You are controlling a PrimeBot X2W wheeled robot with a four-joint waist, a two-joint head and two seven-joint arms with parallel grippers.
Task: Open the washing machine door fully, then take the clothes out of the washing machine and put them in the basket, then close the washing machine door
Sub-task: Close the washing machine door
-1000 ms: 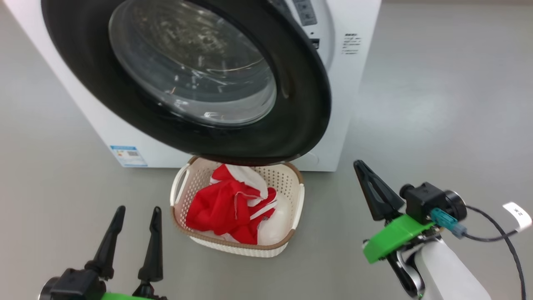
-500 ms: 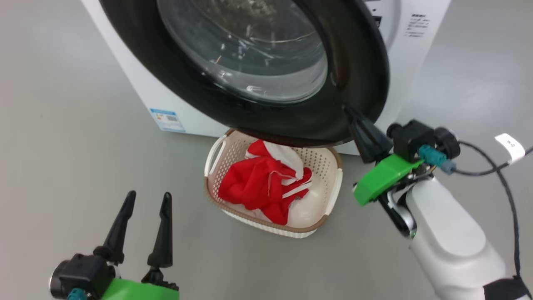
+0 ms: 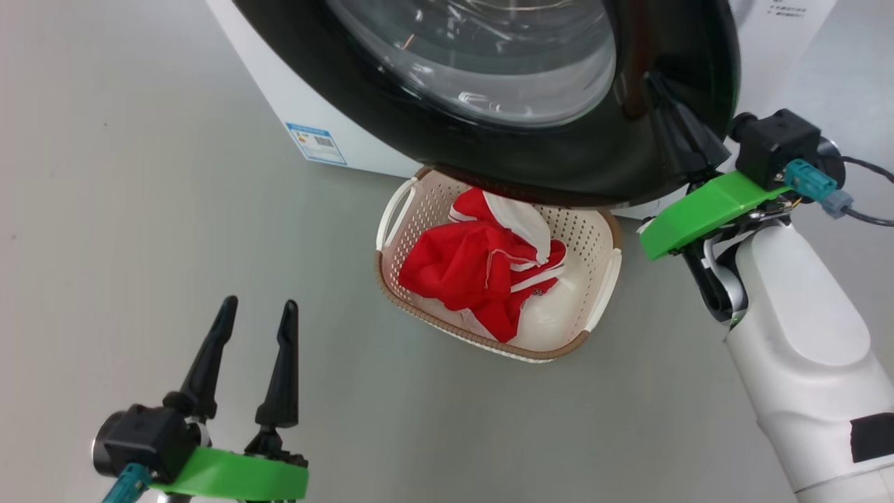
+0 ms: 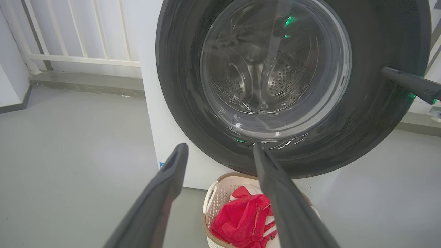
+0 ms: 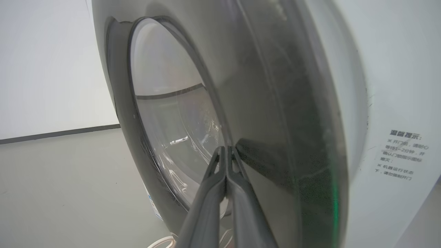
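Pressure from the right gripper [image 3: 660, 87], fingers pinched together, tips against the washing machine door [image 3: 559, 168] rim, should run square and steady to swing it shut over the basket [image 3: 454, 323] of clothes [image 3: 475, 265] below, left gripper [image 3: 260, 304] idling spread wide.

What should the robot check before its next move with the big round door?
1. The clothes lie inside the basket: ok.
2. The right tool is shut, tips touching the washing machine door on its black rim: ok.
3. Nothing red shows behind the glass: ok.
4. The left tool is open, above the floor, apart from the door: ok.
5. Door latched onto the washing machine: no.
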